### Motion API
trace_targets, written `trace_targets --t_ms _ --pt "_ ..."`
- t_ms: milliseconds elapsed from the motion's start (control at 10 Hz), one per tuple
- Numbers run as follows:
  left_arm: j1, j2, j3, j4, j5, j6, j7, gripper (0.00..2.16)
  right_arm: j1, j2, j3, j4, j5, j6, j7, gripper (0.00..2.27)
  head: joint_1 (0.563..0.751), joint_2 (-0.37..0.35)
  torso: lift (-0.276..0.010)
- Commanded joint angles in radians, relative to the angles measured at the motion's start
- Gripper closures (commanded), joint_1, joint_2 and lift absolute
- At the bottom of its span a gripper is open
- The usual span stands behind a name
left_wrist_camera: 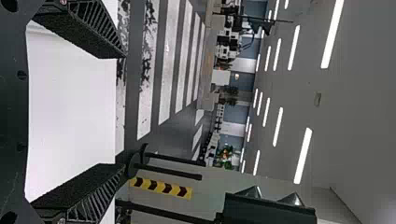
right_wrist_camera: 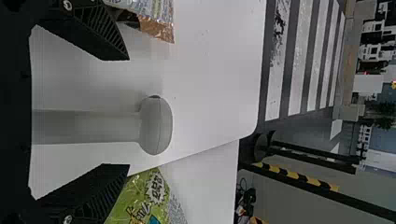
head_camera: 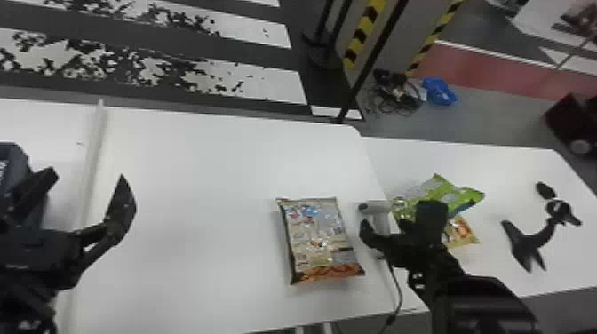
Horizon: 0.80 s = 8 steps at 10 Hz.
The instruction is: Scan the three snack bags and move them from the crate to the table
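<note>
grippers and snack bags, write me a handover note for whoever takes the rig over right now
Left gripper: open and empty, near the crate.
Right gripper: open, fingers on either side of the grey scanner, not clamped on it.
Bags: one with an orange end lies on the middle table; a green bag overlaps an orange-yellow bag on the right-hand table.
Done: all three bags are out of the crate. Scans can't be confirmed from here.
Left: likely grip the scanner, scan the middle bag if needed, then move it beside the other two.
</note>
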Motion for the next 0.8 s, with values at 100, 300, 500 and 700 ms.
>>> trace_targets --t_ms 100,300,500,700 --pt "-0.002 0.0 -0.006 0.006 -0.01 0.023 -0.008 0.03 -0.078 -0.021 0.01 0.143 0.004 -0.058 0.0 0.12 0.695 -0.35 -0.062" --pt "-0.002 0.005 -0.008 -0.001 -0.013 0.035 -0.022 0.03 -0.139 -0.053 0.009 0.233 0.011 -0.049 0.033 0.8 0.695 -0.35 -0.062" --pt "0.008 0.011 -0.008 -0.012 -0.021 0.057 -0.028 0.03 -0.193 -0.06 -0.005 0.313 -0.001 -0.024 0.068 2.24 0.695 -0.35 -0.062" --pt "0.008 0.009 -0.008 -0.014 -0.027 0.063 -0.028 0.03 -0.184 -0.058 -0.022 0.316 -0.021 -0.064 0.068 2.24 0.695 -0.35 -0.062"
